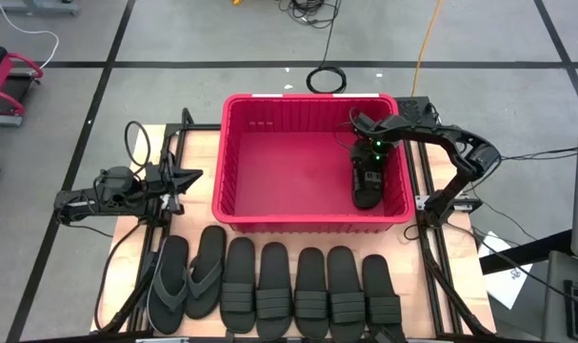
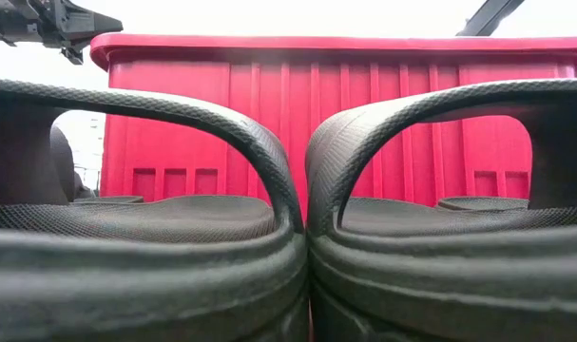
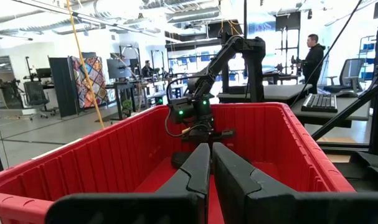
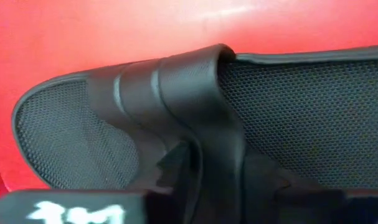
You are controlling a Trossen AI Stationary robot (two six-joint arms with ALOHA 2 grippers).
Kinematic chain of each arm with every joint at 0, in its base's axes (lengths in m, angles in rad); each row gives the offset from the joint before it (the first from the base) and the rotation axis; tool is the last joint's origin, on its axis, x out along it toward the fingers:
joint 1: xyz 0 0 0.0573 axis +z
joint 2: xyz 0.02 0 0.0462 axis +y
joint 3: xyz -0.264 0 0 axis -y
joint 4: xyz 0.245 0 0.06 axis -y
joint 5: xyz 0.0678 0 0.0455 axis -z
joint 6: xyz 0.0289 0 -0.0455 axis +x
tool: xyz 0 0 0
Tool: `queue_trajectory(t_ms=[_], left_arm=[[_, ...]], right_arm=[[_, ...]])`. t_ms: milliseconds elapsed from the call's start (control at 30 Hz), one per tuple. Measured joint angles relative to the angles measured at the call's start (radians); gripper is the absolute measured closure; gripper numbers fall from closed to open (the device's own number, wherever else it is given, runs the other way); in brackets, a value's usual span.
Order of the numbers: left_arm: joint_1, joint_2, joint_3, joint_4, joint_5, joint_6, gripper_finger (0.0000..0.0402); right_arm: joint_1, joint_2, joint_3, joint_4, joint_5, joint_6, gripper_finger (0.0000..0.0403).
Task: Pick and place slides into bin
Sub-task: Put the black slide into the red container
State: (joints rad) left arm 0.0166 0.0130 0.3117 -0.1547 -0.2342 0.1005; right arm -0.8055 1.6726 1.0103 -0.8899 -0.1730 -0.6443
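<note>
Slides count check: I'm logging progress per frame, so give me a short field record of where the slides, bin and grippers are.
slides in bin: one black slide, by the right wall
slides on table: five in a row in front of the bin
bin: red bin, mid-table
right gripper: inside the bin, at the slide's strap
left gripper: shut, left of the bin, holding nothing

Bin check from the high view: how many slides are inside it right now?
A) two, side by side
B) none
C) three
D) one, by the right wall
D: a single black slide lies on the bin floor by its right wall, under the right gripper; the other slides remain in a row on the table.
</note>
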Motion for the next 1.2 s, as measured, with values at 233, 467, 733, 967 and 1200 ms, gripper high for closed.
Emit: queue_trajectory(t_ms=[233, 467, 733, 967, 1200], left_arm=[[0.000, 0.000, 0.000, 0.000, 0.000, 0.000, 0.0376], [0.000, 0.000, 0.000, 0.000, 0.000, 0.000, 0.0376], [0.000, 0.000, 0.000, 0.000, 0.000, 0.000, 0.0376], [0.000, 0.000, 0.000, 0.000, 0.000, 0.000, 0.0376], [0.000, 0.000, 0.000, 0.000, 0.000, 0.000, 0.0376]], right_arm=[[0.002, 0.002, 0.030, -0.025, 0.012, 0.007, 0.0241], [0.001, 0.005, 0.106, -0.064, -0.052, -0.026, 0.0224], [0.001, 0.003, 0.132, -0.098, -0.082, -0.028, 0.0199], [0.002, 0.002, 0.134, -0.174, -0.093, -0.058, 0.0194], [0.002, 0.001, 0.134, -0.196, -0.039, -0.049, 0.0194]])
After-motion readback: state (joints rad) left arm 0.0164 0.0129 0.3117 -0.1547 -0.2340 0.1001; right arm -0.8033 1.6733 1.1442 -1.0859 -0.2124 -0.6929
